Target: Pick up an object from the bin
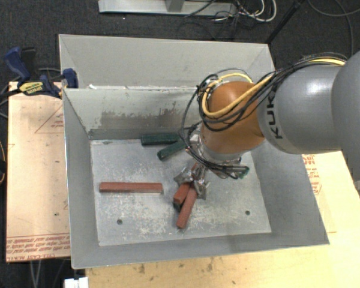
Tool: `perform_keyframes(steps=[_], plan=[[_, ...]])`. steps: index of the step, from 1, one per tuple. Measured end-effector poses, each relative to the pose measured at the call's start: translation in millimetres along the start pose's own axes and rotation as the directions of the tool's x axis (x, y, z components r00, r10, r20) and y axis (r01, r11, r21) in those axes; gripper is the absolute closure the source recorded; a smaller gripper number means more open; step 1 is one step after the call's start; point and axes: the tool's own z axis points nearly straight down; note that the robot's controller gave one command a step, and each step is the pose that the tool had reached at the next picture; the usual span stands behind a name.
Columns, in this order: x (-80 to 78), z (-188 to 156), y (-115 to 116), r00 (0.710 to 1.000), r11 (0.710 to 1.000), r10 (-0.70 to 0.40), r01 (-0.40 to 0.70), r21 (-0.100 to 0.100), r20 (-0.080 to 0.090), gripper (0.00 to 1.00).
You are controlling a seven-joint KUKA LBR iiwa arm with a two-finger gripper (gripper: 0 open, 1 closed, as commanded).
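Dark carpet strewn with cables surrounds the grey metal bin, whose scuffed floor carries only a few scattered pieces. The gripper hangs low over the middle of the floor beneath the arm's orange cover. Whether it is open or closed cannot be told. A slanted reddish-brown stick lies directly beneath it, upper end at the gripper's tip and lower end pointing toward the near wall. A flat reddish-brown bar lies well apart to the left. Two dark green pieces sit by the back wall.
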Motion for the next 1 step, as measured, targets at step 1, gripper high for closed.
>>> perform_keyframes(steps=[1], plan=[[0.0, 0.0, 0.0, 1.0, 1.0, 0.0, 0.0, 0.0, 0.0, 1.0]])
